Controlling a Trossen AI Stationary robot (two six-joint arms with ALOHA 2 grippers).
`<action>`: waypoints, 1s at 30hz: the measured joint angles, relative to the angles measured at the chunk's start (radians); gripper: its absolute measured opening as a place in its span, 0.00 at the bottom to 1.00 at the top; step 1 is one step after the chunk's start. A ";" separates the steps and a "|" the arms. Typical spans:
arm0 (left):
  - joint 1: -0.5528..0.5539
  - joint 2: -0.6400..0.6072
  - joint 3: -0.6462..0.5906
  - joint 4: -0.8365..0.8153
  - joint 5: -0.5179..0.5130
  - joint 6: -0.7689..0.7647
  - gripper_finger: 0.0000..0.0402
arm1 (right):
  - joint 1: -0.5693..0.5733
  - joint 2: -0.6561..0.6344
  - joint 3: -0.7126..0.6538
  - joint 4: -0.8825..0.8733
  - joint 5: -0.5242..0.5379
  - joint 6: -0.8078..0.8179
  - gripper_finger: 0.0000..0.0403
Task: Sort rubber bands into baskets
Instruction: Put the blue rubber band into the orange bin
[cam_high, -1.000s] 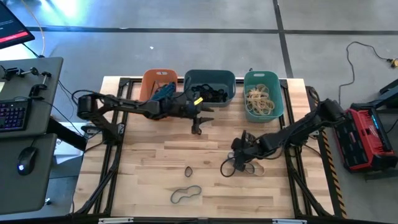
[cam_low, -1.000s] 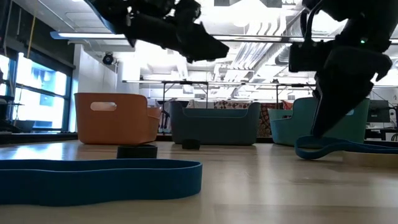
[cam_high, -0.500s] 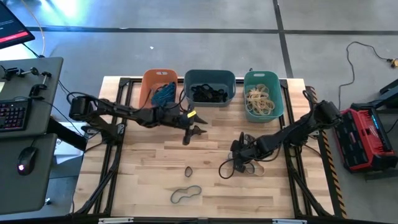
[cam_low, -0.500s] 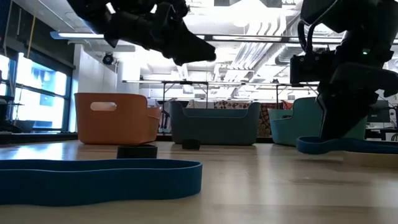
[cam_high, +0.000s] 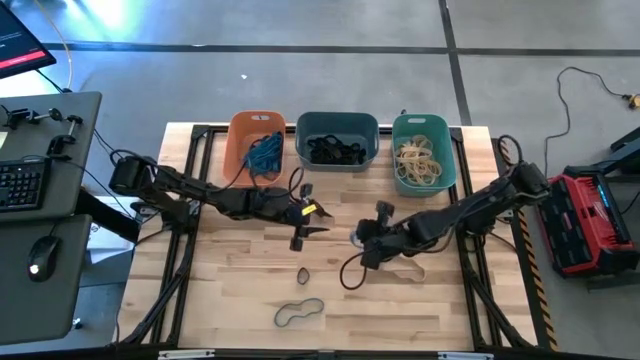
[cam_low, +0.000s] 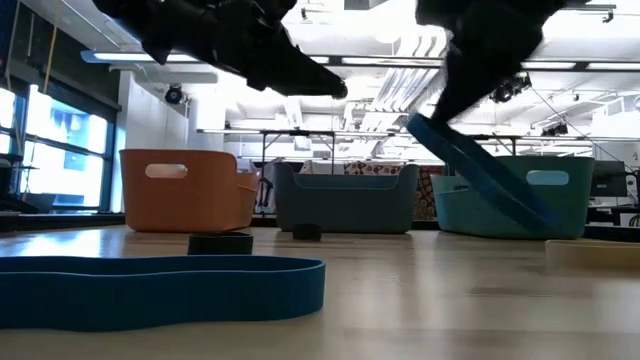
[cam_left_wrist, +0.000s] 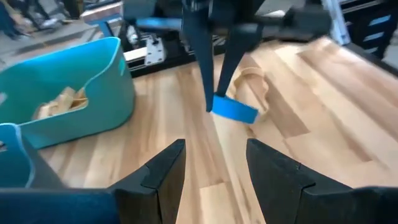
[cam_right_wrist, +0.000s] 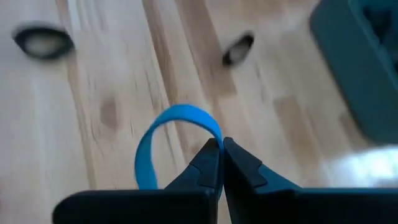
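Observation:
My right gripper (cam_high: 360, 240) is over the middle of the table, shut on a blue rubber band (cam_right_wrist: 163, 134) that hangs slanting below it (cam_low: 480, 170). My left gripper (cam_high: 301, 226) hovers open just left of it, holding nothing. At the far edge stand three baskets: orange (cam_high: 236, 140) with blue bands, slate (cam_high: 338, 125) with dark bands, teal (cam_high: 424, 185) with tan bands. Flat on the table lie a small dark band (cam_high: 304, 274), a blue band (cam_high: 298, 313) and a tan band (cam_left_wrist: 255, 84). My right gripper pinches the blue band between its two shut fingertips at one spot of the loop (cam_right_wrist: 214, 138), coming from above and slanting down. The rest of the loop bows out free and hangs slack below; whether its low end (cam_low: 540, 218) touches the table I cannot tell.
The table's bare wood runs between the baskets and the loose bands. Black frame rails (cam_high: 180, 250) line the table's left and right sides. A desk with keyboard and mouse (cam_high: 35, 250) stands to the left, and a red and black case (cam_high: 590, 215) sits on the floor to the right.
My right gripper has risen and gone toward the table's left with the blue band, which lay on the table before and now hangs from the fingers. My left gripper, still open, has come from the slate basket toward the near edge.

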 joint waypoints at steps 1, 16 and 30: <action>-0.008 0.000 0.000 0.001 -0.022 0.007 0.41 | -0.004 0.000 0.019 0.002 0.006 -0.023 0.00; -0.075 0.000 0.001 0.073 -0.068 0.105 0.41 | -0.053 0.000 0.109 0.197 0.001 -0.294 0.00; -0.081 0.000 0.002 0.131 -0.049 0.072 0.41 | -0.059 0.000 0.109 0.238 -0.007 -0.302 0.00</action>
